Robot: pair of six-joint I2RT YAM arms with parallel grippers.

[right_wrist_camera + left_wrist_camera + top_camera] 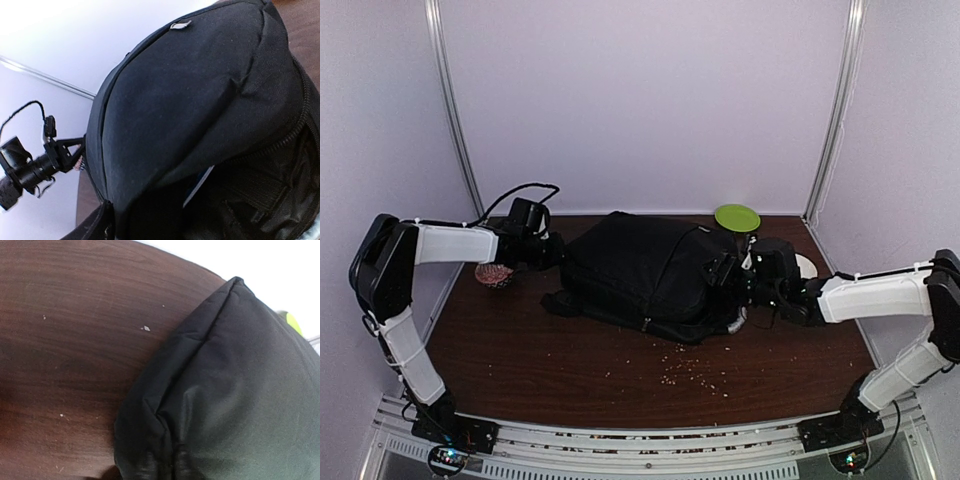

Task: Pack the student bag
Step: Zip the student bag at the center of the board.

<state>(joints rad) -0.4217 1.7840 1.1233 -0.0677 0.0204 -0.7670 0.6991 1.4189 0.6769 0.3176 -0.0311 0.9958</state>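
student bag (640, 270) zip mouth open, pale flat edge (200, 184) inside; l fingers (552, 250) nearly shut, can't tell width of r fingers (725, 272).

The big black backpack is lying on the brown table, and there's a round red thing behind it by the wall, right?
Not quite. The round thing behind the backpack is bright green, not red, as the top external view shows. The rest is right: the backpack does lie on the brown table.
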